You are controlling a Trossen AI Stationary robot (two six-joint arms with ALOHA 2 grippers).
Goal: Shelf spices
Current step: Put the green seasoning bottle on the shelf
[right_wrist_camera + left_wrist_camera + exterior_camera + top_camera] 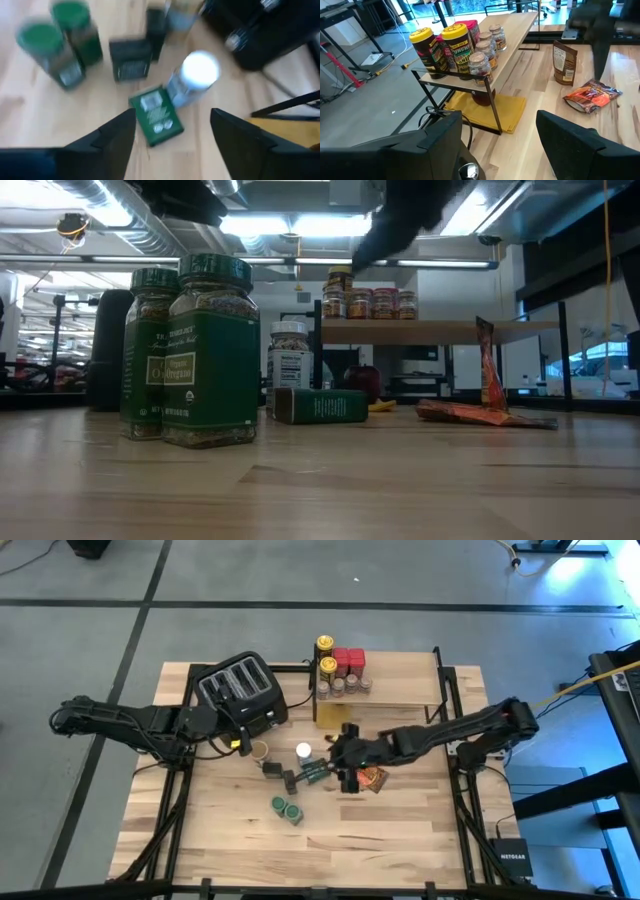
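Right claw over the green tin

Right claw [172,132] moved fast above the tin [156,116], still opening; left claw [497,145], open, waited at nine o'clock.

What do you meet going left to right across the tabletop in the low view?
Two green-lidded spice jars → white-lidded jar → green tin lying on its side → upright foil packet, with a flat orange packet at its foot.
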